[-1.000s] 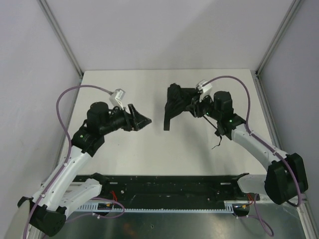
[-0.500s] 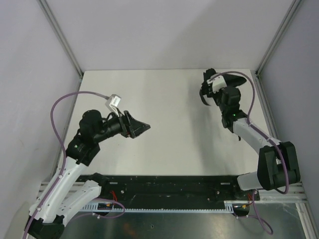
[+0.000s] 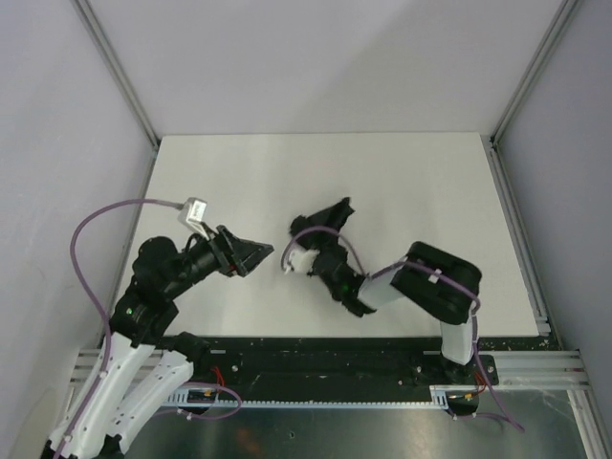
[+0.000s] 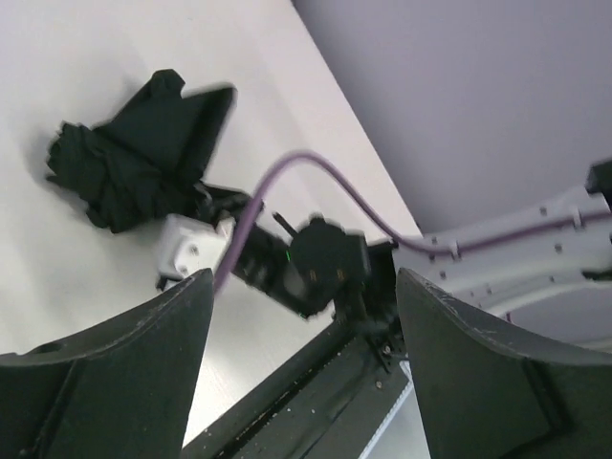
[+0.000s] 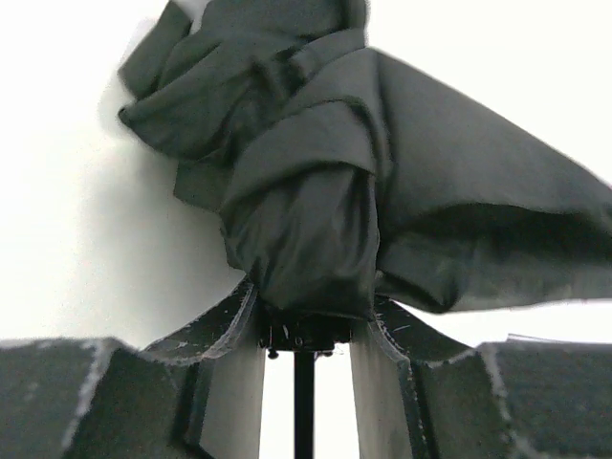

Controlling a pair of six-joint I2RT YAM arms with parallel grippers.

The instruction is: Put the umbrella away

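Right gripper point(image 5: 304, 323) clamped on the umbrella point(image 5: 330, 172) at the bunched lower end of its canopy, one finger pressed against each side of the black fabric, a thin dark shaft point(image 5: 304, 402) running down between them. Above the fingers, matte black cloth in crumpled folds, one broad panel fanning out to the right in the right wrist view.

From overhead, umbrella point(image 3: 325, 218) just right of the middle of the white table point(image 3: 402, 182), about midway between the near edge and the far one, right gripper point(image 3: 320, 239) at its near side. Right arm point(image 3: 435, 282) folded back tightly on itself. Cannot tell whether the bundle rests on the surface or hangs just above it.

Left gripper point(image 3: 254, 256) to the left of the umbrella, apart from it, pointing right toward it, fingers spread wide with nothing between them. In the left wrist view, both fingers point(image 4: 115, 382) framing the umbrella point(image 4: 134, 158) and the right arm's purple cable point(image 4: 287, 167).
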